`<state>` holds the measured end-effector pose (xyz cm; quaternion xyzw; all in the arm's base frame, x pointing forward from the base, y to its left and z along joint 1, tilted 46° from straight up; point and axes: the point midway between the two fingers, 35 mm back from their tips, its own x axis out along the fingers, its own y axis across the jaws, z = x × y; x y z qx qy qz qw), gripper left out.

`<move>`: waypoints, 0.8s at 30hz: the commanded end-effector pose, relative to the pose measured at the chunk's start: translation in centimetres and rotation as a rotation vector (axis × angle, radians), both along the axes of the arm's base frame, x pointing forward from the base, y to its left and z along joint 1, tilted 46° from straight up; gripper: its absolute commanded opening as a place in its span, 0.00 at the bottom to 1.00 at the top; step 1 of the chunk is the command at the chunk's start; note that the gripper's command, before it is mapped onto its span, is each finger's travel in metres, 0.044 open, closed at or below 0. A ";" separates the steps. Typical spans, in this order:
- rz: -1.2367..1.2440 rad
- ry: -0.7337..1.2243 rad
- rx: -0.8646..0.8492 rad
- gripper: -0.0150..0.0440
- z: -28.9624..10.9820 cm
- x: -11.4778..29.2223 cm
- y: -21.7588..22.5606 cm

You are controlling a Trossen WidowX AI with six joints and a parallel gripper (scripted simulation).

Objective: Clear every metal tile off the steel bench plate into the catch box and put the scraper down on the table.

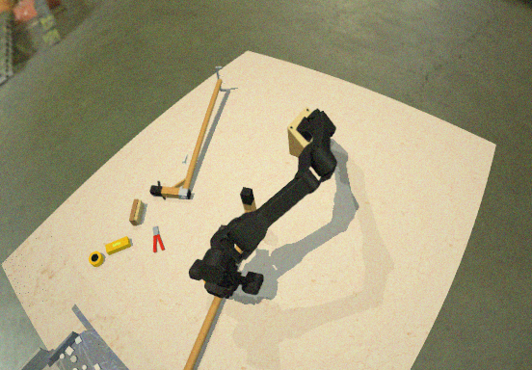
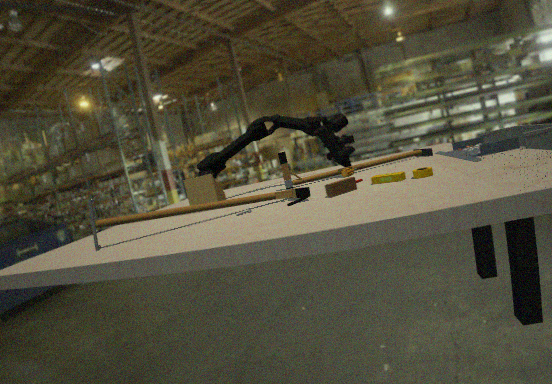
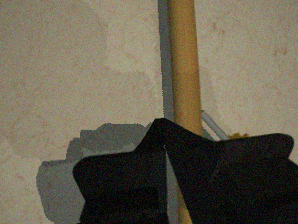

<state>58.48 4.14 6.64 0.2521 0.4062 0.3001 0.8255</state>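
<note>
Wooden scraper (image 1: 204, 331) shaft runs lengthwise straight out from the pincer (image 1: 220, 293), which is fully closed beside it and does not have hold of it. The head end reaches alongside the plate (image 1: 92, 344), just off its edge. Tiles (image 1: 68, 351) sit on the plate, so the head must swing sideways onto it.

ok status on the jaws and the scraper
Gripper shut beside the scraper shaft, not holding it. Tiles still on the bench plate. Nothing blocking.
</note>
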 end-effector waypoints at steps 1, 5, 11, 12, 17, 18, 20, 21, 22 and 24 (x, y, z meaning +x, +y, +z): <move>0.001 -0.002 -0.002 0.25 0.7 0.0 -0.6; 0.001 -0.001 -0.004 0.25 1.7 0.0 -1.7; 0.002 -0.001 -0.005 0.25 3.3 -0.2 -3.4; 0.002 -0.001 -0.006 0.25 3.5 -0.2 -3.6; 0.002 0.000 -0.006 0.25 4.9 -0.5 -5.0; 0.002 0.000 -0.006 0.25 5.1 -0.6 -5.3; 0.001 -0.001 -0.006 0.25 5.7 -0.8 -5.8; 0.001 -0.001 -0.005 0.25 6.0 -0.8 -6.0; 0.001 -0.001 -0.005 0.25 6.2 -0.9 -6.3; 0.001 -0.001 -0.005 0.25 6.7 -1.1 -6.8</move>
